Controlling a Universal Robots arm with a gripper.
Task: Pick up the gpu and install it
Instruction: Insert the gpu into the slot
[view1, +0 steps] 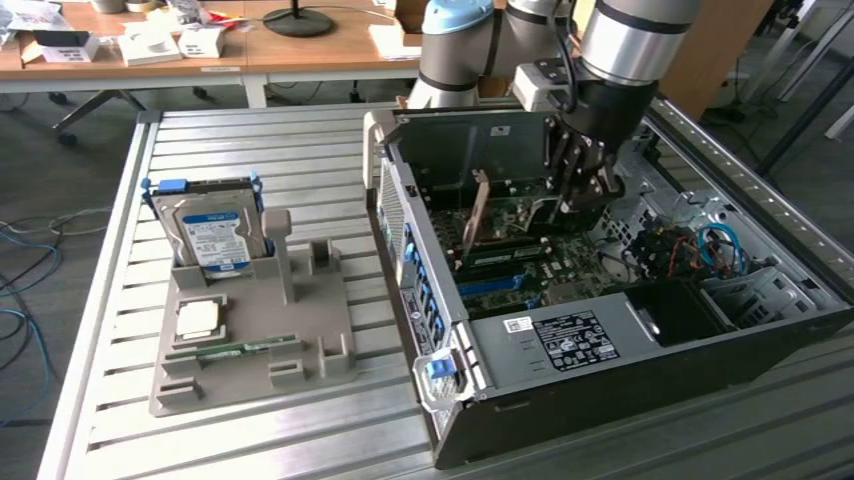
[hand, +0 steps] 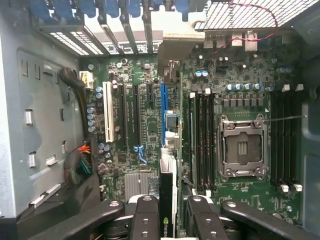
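Note:
In the wrist view the gpu (hand: 167, 197) shows edge-on as a thin dark card with a green logo, and my gripper (hand: 170, 220) is shut on it, one black finger (hand: 146, 217) on each side. The card hangs inside the open computer case (view1: 561, 335) above the motherboard. It runs in line with the long blue slot (hand: 163, 110), and its silver end bracket (hand: 180, 45) reaches toward the case's rear slot openings. In the exterior view the gripper (view1: 585, 190) is lowered into the case over the board.
On the table to the exterior view's left, a tan holder (view1: 254, 345) carries a silver hard drive (view1: 214, 235), a square chip (view1: 200, 320) and a memory stick (view1: 243, 348). Inside the case are the processor socket (hand: 242, 147), memory slots (hand: 202, 140) and cable bundles (hand: 82, 160).

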